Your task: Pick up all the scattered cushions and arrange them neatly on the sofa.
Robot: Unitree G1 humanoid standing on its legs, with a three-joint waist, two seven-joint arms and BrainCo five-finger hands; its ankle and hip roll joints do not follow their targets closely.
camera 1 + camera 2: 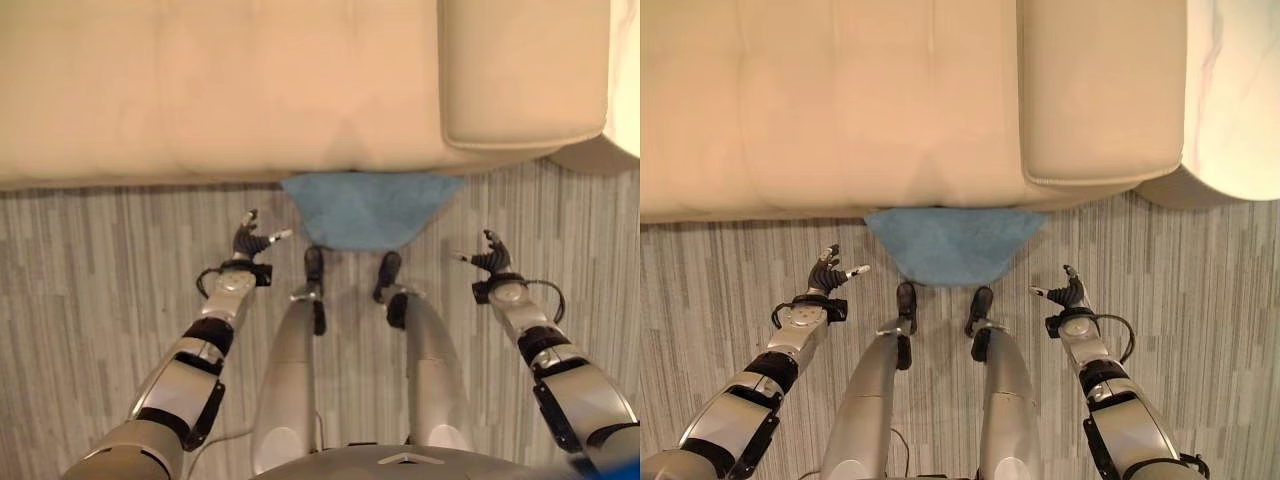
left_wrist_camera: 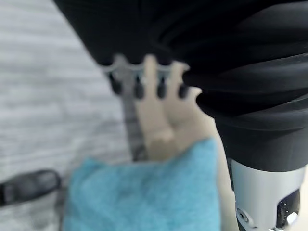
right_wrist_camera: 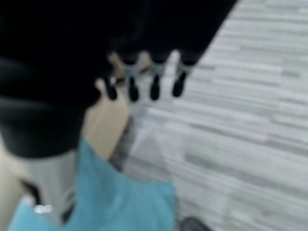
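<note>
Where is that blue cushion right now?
In the head views the blue cushion lies on the floor against the front edge of the beige sofa, straight ahead of the robot, between the left robot hand and right robot hand.

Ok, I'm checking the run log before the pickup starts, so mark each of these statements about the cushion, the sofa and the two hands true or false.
1. A blue cushion lies on the floor against the front of the sofa. True.
2. The left hand is closed on the cushion. False: it is open, apart from the cushion and holding nothing.
3. The right hand is open and holds nothing. True.
4. The cushion already sits on the sofa seat. False: it is on the striped grey floor, partly tucked under the sofa's front edge.
5. The hands are on opposite sides of the cushion. True.
</note>
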